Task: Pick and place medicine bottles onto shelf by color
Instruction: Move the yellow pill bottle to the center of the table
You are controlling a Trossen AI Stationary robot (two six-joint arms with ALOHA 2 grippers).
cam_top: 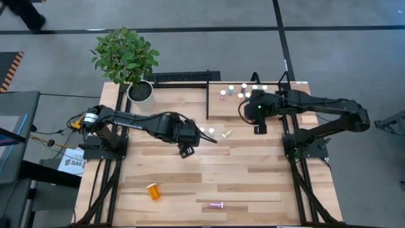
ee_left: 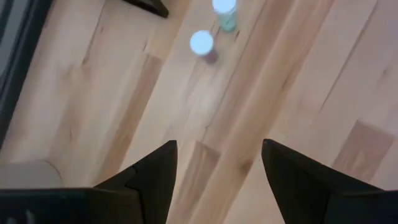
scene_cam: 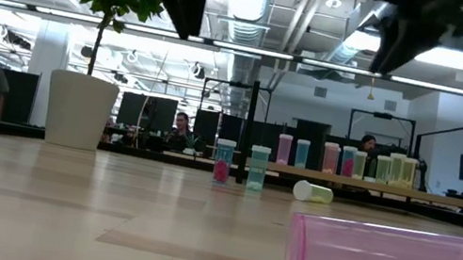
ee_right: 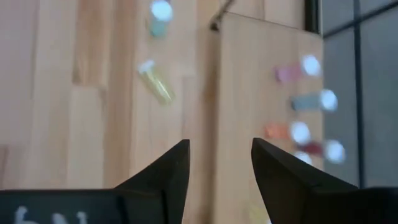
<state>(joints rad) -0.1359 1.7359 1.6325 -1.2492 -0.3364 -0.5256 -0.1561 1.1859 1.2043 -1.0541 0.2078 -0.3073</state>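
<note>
Left tool: the left tool (cam_top: 185, 151) hangs above the middle of the light plank tabletop (cam_top: 190, 180), fingers spread wide with nothing between them

Right tool: the right tool (cam_top: 260, 128) hovers over the near edge of the flat light-wood shelf with a thin black frame (cam_top: 272, 123), fingers apart in a moderate gap, holding nothing

Sorted so far: a row of small white-capped bottles (cam_top: 243, 90) stands at the shelf's far side, pink, teal, orange and yellowish ones among them

Left to place: two upright white-capped bottles (cam_top: 207, 131), one magenta and one teal, stand on the tabletop just beyond the left tool; a yellow bottle lying on its side (cam_top: 226, 133) is just beside them; a larger orange bottle (cam_top: 154, 191) and a pink bottle lying flat (cam_top: 216, 205) sit well apart near the front edge

Step in hand: likely picking the yellow bottle lying on its side with the right tool

Doing it well: centre the right fingers over the lying bottle, descend straight so its neighbour is not knocked, close on the body below the cap, then set it by its matching colour
</note>
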